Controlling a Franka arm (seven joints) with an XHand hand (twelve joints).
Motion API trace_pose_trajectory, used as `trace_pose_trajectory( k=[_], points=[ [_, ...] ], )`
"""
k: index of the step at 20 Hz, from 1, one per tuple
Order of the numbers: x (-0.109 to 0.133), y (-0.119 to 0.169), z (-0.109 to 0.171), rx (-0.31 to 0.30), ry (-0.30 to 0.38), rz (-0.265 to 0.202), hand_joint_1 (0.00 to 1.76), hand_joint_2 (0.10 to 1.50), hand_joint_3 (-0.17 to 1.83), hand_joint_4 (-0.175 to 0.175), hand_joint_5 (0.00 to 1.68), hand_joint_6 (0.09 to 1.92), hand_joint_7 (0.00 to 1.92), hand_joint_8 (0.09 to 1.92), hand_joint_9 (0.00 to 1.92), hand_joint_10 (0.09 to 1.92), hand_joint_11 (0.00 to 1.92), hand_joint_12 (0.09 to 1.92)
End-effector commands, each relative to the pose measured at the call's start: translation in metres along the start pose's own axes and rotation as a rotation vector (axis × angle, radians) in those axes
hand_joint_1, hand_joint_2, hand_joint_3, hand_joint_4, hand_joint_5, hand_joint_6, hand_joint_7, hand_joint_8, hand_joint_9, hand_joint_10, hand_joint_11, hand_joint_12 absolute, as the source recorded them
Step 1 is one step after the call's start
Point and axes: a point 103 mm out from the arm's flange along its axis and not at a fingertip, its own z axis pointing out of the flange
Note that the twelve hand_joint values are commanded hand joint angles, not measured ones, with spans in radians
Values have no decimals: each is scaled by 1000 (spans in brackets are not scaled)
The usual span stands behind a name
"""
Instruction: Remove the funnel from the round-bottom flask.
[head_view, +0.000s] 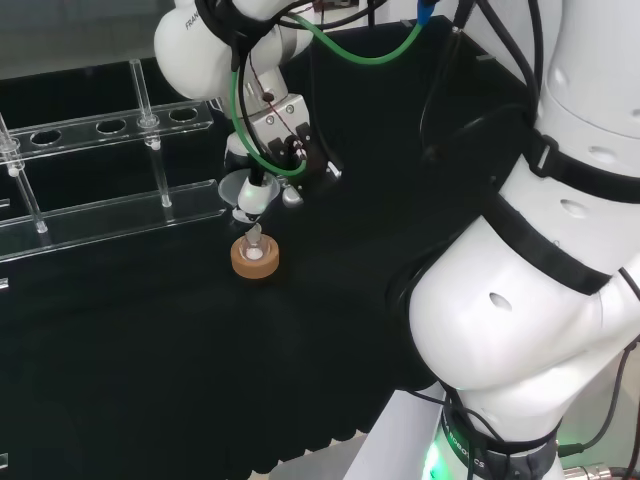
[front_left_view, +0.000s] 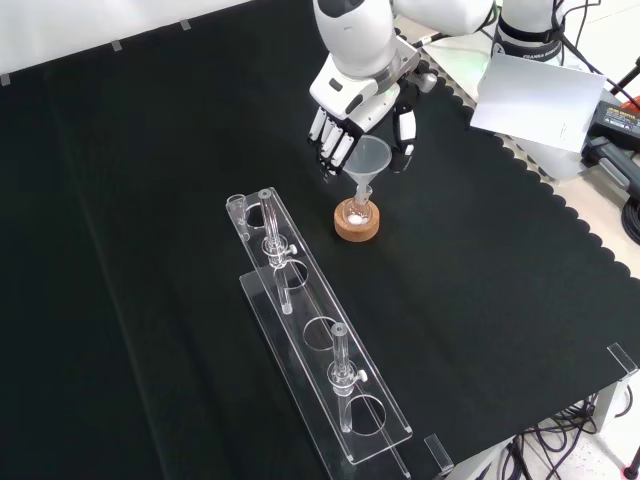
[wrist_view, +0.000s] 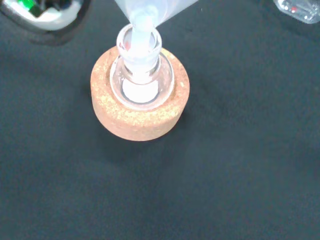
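Black cloth (front_left_view: 150, 200) lies bare around flask (front_left_view: 357, 212).

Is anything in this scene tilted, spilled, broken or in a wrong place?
Nothing stands out. The round-bottom flask sits upright in its cork ring, the funnel has its stem in the flask's neck, and the hand is around the funnel's cone. No spill shows on the black cloth.

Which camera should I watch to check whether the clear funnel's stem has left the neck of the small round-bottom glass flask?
The wrist view: the funnel's stem enters the flask neck close up. The front view shows the whole funnel by the hand, small. In the head view the hand partly hides the funnel.
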Motion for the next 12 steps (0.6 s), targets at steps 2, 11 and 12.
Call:
trace_pose_trajectory(
  k=[2, 11, 12],
  points=[
    [-4, -13, -22, -6, -61, 35, 820, 633, 494, -36, 560, 87, 568, 692, 899, 484, 655, 1236],
    [0, -33, -52, -30, -99, 48, 801, 632, 507, -37, 547, 87, 569, 679, 904, 467, 661, 1229],
    [0, -36, -56, -37, -101, 50, 799, 632, 507, -37, 546, 87, 568, 679, 904, 467, 661, 1229]
  ],
)
